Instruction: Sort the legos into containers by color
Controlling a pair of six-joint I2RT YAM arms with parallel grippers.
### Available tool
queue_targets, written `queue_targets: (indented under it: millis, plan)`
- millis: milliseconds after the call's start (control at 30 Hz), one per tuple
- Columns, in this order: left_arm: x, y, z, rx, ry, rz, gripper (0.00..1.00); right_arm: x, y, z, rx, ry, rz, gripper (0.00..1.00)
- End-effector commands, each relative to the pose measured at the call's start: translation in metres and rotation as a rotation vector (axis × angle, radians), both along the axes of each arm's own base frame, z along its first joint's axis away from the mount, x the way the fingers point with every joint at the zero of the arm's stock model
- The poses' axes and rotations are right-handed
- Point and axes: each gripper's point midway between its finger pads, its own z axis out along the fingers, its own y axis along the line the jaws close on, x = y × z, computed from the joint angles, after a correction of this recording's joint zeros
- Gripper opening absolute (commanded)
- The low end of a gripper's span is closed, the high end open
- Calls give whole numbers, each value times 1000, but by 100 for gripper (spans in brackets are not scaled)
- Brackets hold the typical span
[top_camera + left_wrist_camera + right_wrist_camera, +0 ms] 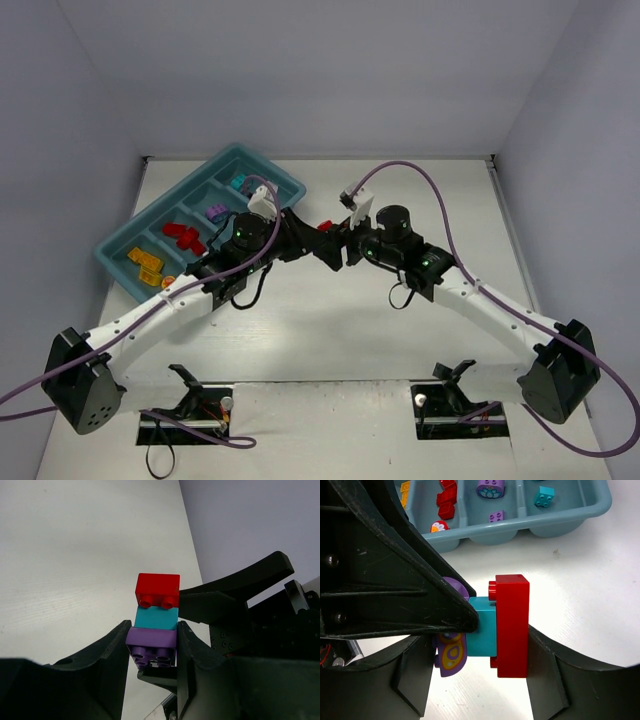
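Pale walls stand round a white desk (330, 340). Two arms are fixed at its near edge and lean in to meet over the middle.

Between them is a stack (492, 630) of three legos stuck together. It has a purple lego (151, 639), then a teal lego (156, 618), then a red lego (157, 587).

The left gripper (152, 642) is almost closed. Its two fingers press on both sides of the purple lego.

The right gripper (480, 655) is partly open, with the whole stack between its fingers. The red lego touches one finger and the purple end sits against the other, so it holds the stack from end to end.

Farther back, near the far left corner of the desk, lies the long blue tray (112, 252), turned at a slant. Its four boxes each hold one color. From the near end to the far end they hold yellow legos (147, 265), red legos (183, 235), purple legos (216, 212) and teal legos (240, 184).
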Motion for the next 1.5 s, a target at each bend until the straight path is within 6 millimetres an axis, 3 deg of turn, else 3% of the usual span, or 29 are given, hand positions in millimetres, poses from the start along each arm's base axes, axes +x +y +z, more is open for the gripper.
queue_targets:
  millis: [0,67,100,200,300,467,700,800,933,1300,1467]
  plan:
    - [-1,0,32,-41,-112,-17,10,3,4,47,93,-117,10,27]
    - [-1,3,34,-24,-137,-19,10,0,4,47,86,-113,34,49]
    - [-1,5,34,8,-175,-28,9,-1,3,51,82,-125,52,68]
    - [-3,13,41,84,-283,-74,9,-6,-3,48,45,-103,113,83]
    - [-10,18,48,144,-382,-157,7,-11,-13,47,32,-86,177,88]
    - [-17,31,61,190,-523,-265,5,-16,-27,51,39,-74,269,88]
    - [-50,19,79,122,-663,-522,6,-48,-10,71,117,-45,514,81]
    - [-61,12,83,95,-686,-613,6,-50,-5,84,140,-56,563,77]
    - [-63,8,88,75,-701,-646,6,-45,-1,94,148,-78,580,67]
    - [-62,7,98,61,-734,-638,6,-49,3,86,155,-44,620,59]
    - [-60,5,97,52,-729,-637,6,-51,3,82,153,-34,621,44]
